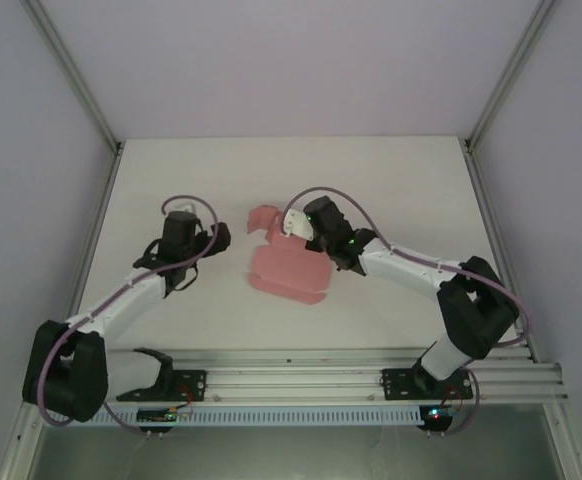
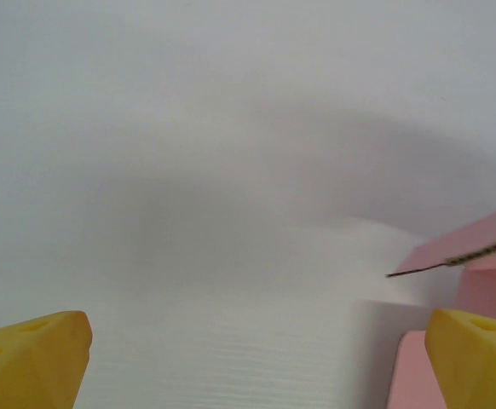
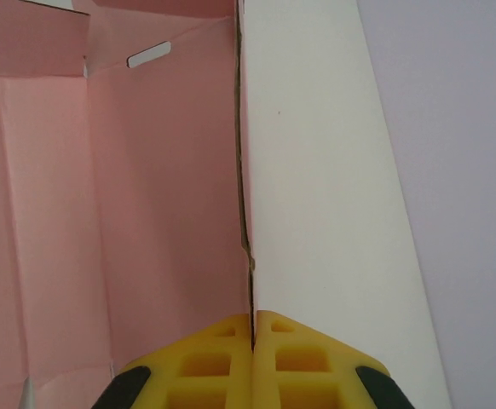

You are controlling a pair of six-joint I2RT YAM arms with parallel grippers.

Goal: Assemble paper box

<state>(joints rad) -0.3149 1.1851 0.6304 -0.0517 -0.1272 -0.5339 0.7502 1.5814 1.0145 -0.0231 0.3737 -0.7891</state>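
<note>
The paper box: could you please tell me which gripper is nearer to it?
Right. The right gripper is shut on a wall of the paper box; the left gripper is open, off to its left.

Pale-pink paper box (image 1: 286,268) (half-folded, flaps raised) mid-table

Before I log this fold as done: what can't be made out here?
- Top view: the right claw tips, hidden under its own wrist; the paper box flap beneath too.
- Left wrist view: the box, cut off by the right edge and the left claw finger.
- Right wrist view: the box's left and far flaps, cut off by the frame.
</note>
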